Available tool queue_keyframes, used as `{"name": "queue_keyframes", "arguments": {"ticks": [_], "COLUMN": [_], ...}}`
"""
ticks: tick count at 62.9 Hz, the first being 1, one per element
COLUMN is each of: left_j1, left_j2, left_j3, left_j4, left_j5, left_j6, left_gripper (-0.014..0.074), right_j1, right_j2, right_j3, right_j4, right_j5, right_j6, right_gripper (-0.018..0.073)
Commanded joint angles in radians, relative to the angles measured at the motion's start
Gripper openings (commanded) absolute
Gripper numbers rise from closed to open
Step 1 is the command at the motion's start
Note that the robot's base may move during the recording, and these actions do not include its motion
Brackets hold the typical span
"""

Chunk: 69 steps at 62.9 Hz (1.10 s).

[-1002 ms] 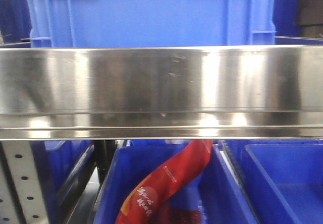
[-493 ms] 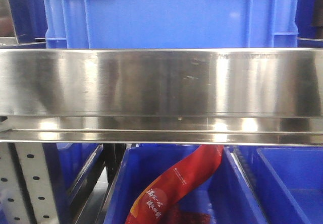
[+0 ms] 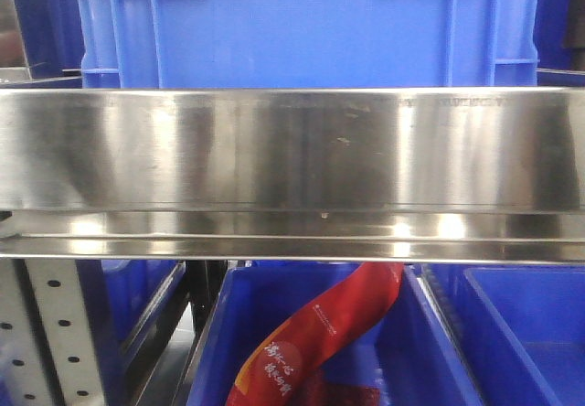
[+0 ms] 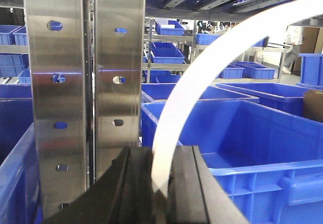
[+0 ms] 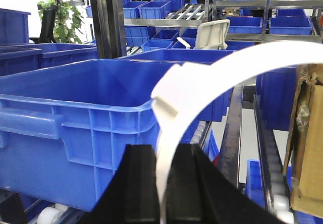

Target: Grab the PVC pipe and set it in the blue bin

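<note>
PVC pipe (image 5: 222, 66) is a white bent piece with a small bump on its rim. The right hand (image 5: 164, 149) is pinching its lower end between two black fingers (image 5: 136, 183). The pipe is up in the air, in front of a big open blue bin (image 5: 91, 128), not inside it. Its top end runs off the right side of the picture, so only part shows. How near it is to the bin is hard to tell.

The left hand (image 4: 160, 151) is pinching a white curved band (image 4: 222, 47) the same way. This band runs off the edge too, and its ends are hidden. Beside it stand shiny steel posts (image 4: 55, 98) with holes, and more blue bins (image 4: 252, 133) sit to the right.

Far behind the pipe, a white thing (image 5: 212, 35) sits among bins on a shelf, too small to make out. A brown cardboard box (image 5: 308, 143) is cut off at the right edge.

In the front view a shiny steel rail (image 3: 292, 150) covers the middle. A blue crate (image 3: 302, 22) shows above it. Below, a red packet (image 3: 320, 328) leans in a blue tub (image 3: 224, 324), partly hidden by the rail.
</note>
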Motion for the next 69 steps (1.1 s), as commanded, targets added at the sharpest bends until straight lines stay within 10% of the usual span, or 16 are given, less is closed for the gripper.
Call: {"name": "queue_keyframes", "arguments": {"ticks": [1, 38, 69], "left_j1": [0.003, 0.003, -0.011], "left_j2": [-0.005, -0.005, 0.117], "left_j3": [-0.003, -0.003, -0.025], "left_j4": [-0.007, -0.007, -0.014], "left_j5": [-0.029, -0.049, -0.078], "left_j6": [0.002, 0.002, 0.002], "left_gripper": [-0.0111, -0.0111, -0.0111], "right_j1": [0.001, 0.001, 0.001], "right_j2": [-0.003, -0.003, 0.041], "right_j3": [0.000, 0.000, -0.005], "right_j4": [-0.006, -0.006, 0.021], "right_j5": [-0.024, -0.027, -0.352], "right_j6": [-0.002, -0.002, -0.002], "right_gripper": [-0.0169, -0.0169, -0.0169]}}
